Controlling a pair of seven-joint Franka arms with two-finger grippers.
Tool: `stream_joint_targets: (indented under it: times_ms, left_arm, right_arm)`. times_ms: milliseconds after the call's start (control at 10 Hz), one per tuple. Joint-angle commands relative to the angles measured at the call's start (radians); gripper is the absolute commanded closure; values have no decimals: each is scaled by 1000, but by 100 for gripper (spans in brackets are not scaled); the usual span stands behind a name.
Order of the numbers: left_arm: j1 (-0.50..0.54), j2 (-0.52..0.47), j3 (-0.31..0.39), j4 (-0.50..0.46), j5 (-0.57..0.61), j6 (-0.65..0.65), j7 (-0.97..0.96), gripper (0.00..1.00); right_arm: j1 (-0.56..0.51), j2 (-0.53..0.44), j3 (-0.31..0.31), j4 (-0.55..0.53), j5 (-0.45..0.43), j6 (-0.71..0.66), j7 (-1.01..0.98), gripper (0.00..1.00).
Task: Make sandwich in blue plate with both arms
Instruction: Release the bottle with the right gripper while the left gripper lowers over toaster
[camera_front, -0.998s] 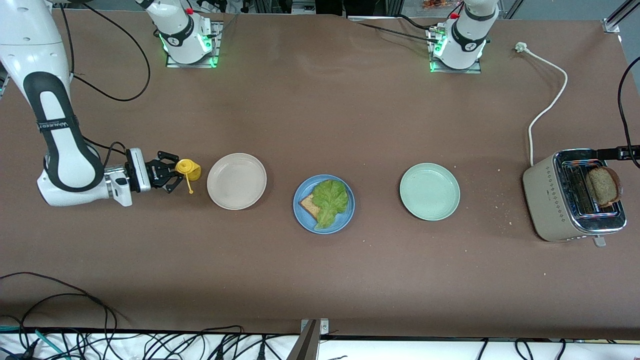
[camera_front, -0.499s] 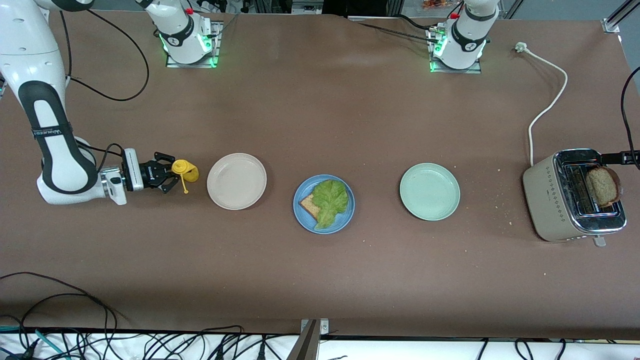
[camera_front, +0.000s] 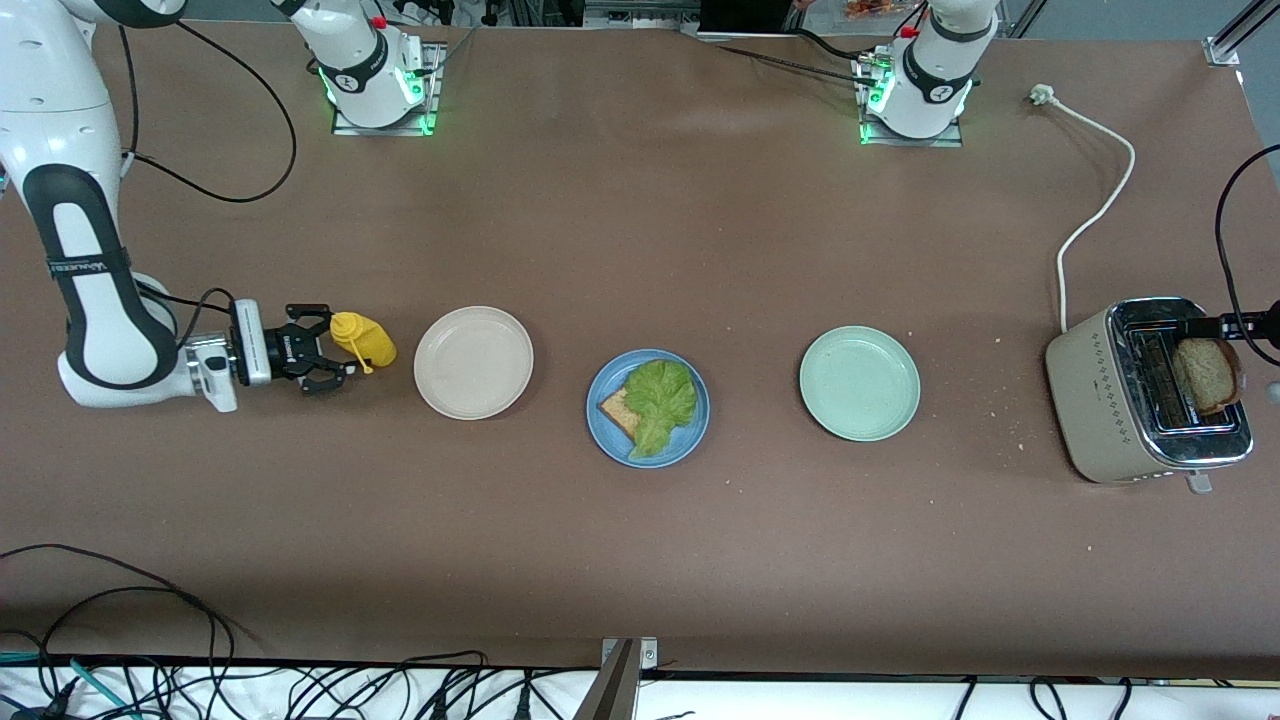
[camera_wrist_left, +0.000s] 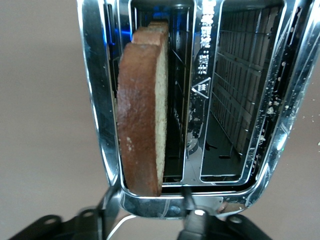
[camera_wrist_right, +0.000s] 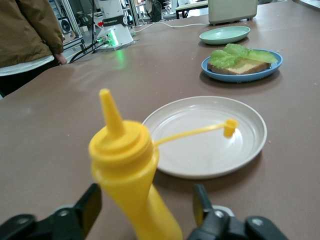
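Note:
The blue plate (camera_front: 695, 432) lies mid-table with one toast slice (camera_front: 618, 410) and a green lettuce leaf (camera_front: 660, 398) on it. A second brown slice (camera_front: 1207, 372) stands in the toaster's slot (camera_wrist_left: 142, 110). My left gripper (camera_front: 1202, 326) hovers over that slot, its fingers (camera_wrist_left: 107, 200) open on either side of the slice's end. My right gripper (camera_front: 322, 350) is low at the right arm's end of the table, open, with a yellow squeeze bottle (camera_front: 364, 340) loose and tilted between its fingers (camera_wrist_right: 92, 200).
A beige plate (camera_front: 473, 362) lies beside the bottle and a pale green plate (camera_front: 859, 383) beside the blue one. The beige toaster (camera_front: 1095, 390) stands at the left arm's end, its white cord (camera_front: 1095, 215) trailing toward the bases. Crumbs dot the table near it.
My right gripper has opened, let go of the yellow bottle and drawn back a little from the beige plate. The left gripper stays at the toaster.

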Motion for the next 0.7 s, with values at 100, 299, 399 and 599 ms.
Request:
stream_joint_targets:
  times_ms: [100, 299, 399, 599]
  left_arm:
    - [11, 7, -7, 29, -21, -3, 18, 81]
    - [11, 5, -7, 56, -15, -4, 19, 100]
    - [10, 5, -9, 56, -15, -4, 19, 100]
    - [10, 2, -10, 59, -13, -4, 19, 100]
  right_arm:
    - [-4, -49, -112, 4, -35, -44, 44, 0]
    - [-1, -100, -136, 1, -58, -74, 259, 0]
    - [0, -141, -136, 1, -91, -73, 399, 0]
    - [26, -216, -136, 2, -151, -64, 669, 0]
